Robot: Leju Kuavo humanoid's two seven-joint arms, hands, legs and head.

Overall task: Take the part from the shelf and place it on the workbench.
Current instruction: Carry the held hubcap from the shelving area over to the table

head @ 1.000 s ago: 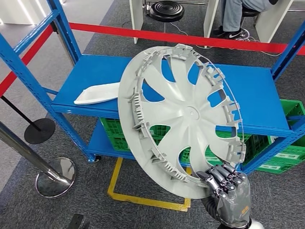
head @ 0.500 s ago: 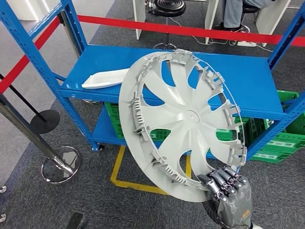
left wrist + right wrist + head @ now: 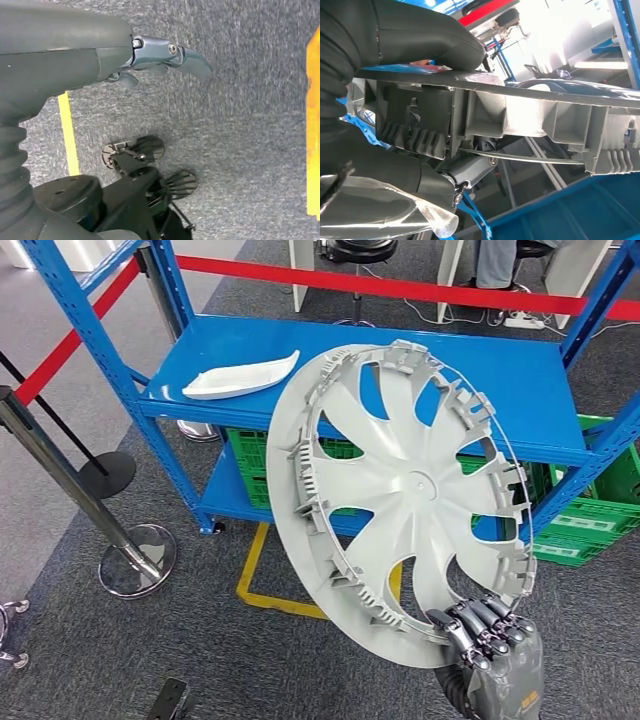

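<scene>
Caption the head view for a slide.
Right hand grips a grey wheel cover by its rim before the blue shelf.

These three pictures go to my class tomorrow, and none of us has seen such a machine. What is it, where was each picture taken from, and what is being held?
It is a humanoid robot with two arms ending in fingered hands. The wide picture looks down from its head: its right hand grips the rim of a grey wheel cover, carried in front of a blue shelf where a white part lies. The other two come from cameras at the wrists. One shows the cover's ribbed rim close up. The other shows the left hand, holding nothing, above grey carpet.
</scene>
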